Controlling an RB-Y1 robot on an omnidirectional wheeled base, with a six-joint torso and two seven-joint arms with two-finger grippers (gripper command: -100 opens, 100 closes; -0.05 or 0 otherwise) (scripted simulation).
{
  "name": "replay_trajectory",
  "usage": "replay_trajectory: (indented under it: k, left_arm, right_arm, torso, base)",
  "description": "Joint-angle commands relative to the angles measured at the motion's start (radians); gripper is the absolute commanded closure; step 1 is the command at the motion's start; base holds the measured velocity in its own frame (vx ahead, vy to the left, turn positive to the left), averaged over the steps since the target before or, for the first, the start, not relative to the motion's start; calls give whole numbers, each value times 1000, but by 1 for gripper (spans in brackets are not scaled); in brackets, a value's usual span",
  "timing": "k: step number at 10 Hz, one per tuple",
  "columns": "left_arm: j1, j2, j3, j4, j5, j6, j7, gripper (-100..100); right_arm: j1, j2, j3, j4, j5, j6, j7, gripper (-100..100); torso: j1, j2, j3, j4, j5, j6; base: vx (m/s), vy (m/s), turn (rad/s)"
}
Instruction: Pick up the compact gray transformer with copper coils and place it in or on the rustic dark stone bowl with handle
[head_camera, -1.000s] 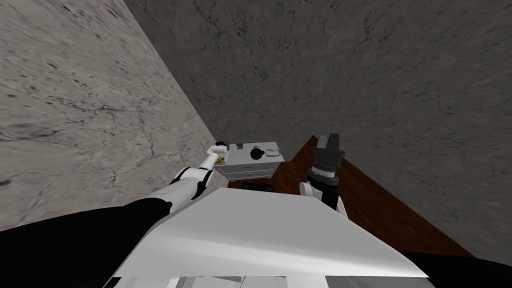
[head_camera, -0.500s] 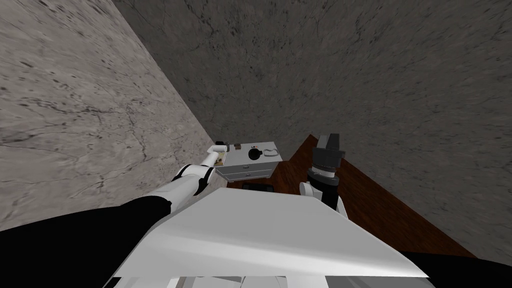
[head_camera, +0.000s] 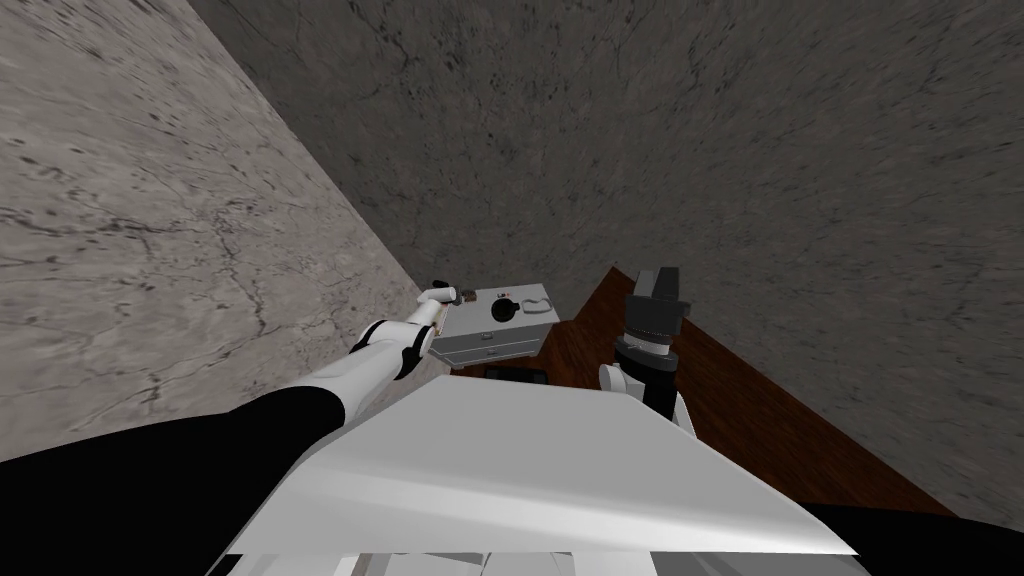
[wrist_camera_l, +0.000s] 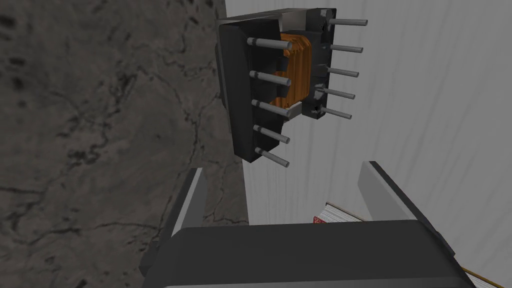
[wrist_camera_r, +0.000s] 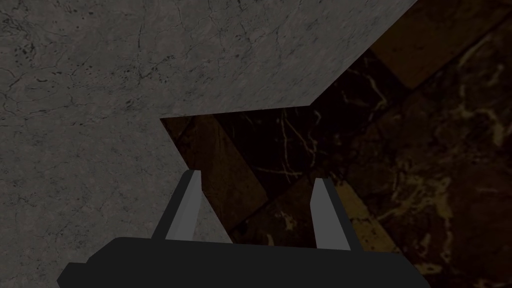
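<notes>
The transformer (wrist_camera_l: 285, 80) is a dark grey block with an orange copper coil and rows of thin metal pins. It stands on the white top of a small cabinet (head_camera: 470, 322), at that top's left end (head_camera: 466, 295). My left gripper (wrist_camera_l: 285, 195) is open, and the transformer lies just beyond its fingertips, not between them. In the head view the left gripper (head_camera: 445, 292) is at the cabinet's left corner. The dark round bowl (head_camera: 503, 312) sits mid-top on the cabinet. My right gripper (wrist_camera_r: 257, 200) is open and holds nothing; it is raised at the right (head_camera: 658, 285).
Grey stone walls meet in a corner right behind the cabinet. A book (wrist_camera_l: 340, 215) with a red edge lies on the cabinet top close under my left gripper. A pale curved item (head_camera: 536, 303) lies at the top's right end. Brown wooden floor (head_camera: 760, 410) runs to the right.
The whole head picture has turned a little, so I have moved. My left hand stays at the cabinet's left corner by the transformer. The right arm keeps its pose.
</notes>
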Motion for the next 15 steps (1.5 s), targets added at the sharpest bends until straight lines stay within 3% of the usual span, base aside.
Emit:
replay_trajectory:
  k: [1, 2, 3, 5, 6, 10, 11, 12, 13, 14, 15]
  left_arm:
    - [0, 0, 0, 0, 0, 0, 0, -100]
    - [-3, 0, 0, 4, 2, 0, -2, 0]
    - [14, -16, 3, 15, -8, -31, 1, -100]
    - [19, -16, 3, 9, -10, -26, 3, -100]
    - [19, -17, 3, 10, -10, -30, 3, 100]
    - [14, -15, 4, 7, -10, -34, 4, 100]
    - [14, -15, 4, 7, -10, -35, 4, 0]
    - [0, -3, 1, 5, 0, -4, -1, 100]
    - [3, -8, 2, 11, -3, -24, 0, 100]
    - [1, -7, 2, 12, -2, -21, -1, 0]
    - [-4, 3, -6, 16, 1, -12, -2, 100]
  right_arm:
    - [0, 0, 0, 0, 0, 0, 0, 0]
    - [0, 0, 0, 0, 0, 0, 0, 0]
    - [0, 0, 0, 0, 0, 0, 0, 0]
    - [0, 0, 0, 0, 0, 0, 0, 0]
    - [0, 0, 0, 0, 0, 0, 0, 0]
    - [0, 0, 0, 0, 0, 0, 0, 0]
    - [0, 0, 0, 0, 0, 0, 0, 0]
    - [0, 0, 0, 0, 0, 0, 0, 0]
    - [0, 0, 0, 0, 0, 0, 0, 0]
    - [0, 0, 0, 0, 0, 0, 0, 0]
    - [0, 0, 0, 0, 0, 0, 0, 0]
  torso:
    - [0, 0, 0, 0, 0, 0]
    - [1, 1, 1, 0, 0, -1]
    - [1, 2, 1, 0, 0, -1]
    - [4, -3, -2, -1, 1, -1]
    - [3, -1, -1, 0, 1, -1]
    - [2, 2, -1, -3, 2, -1]
    - [2, 2, -1, -3, 2, -1]
    - [2, 2, 0, -3, 2, -1]
    - [1, 6, 1, -2, 1, -2]
    - [1, 5, 1, -2, 1, -1]
    - [1, 4, 0, -2, 1, -1]
  base:
    - [18, -4, -16]
    - [0, 0, 0]
    - [51, 31, -24]
    - [75, 29, -12]
    - [7, 3, 0]
    - [3, 1, -1]
    - [0, 0, 0]
    - [-68, -25, 33]
    - [-41, -15, 11]
    - [-6, -2, 0]
    - [-96, -74, 92]
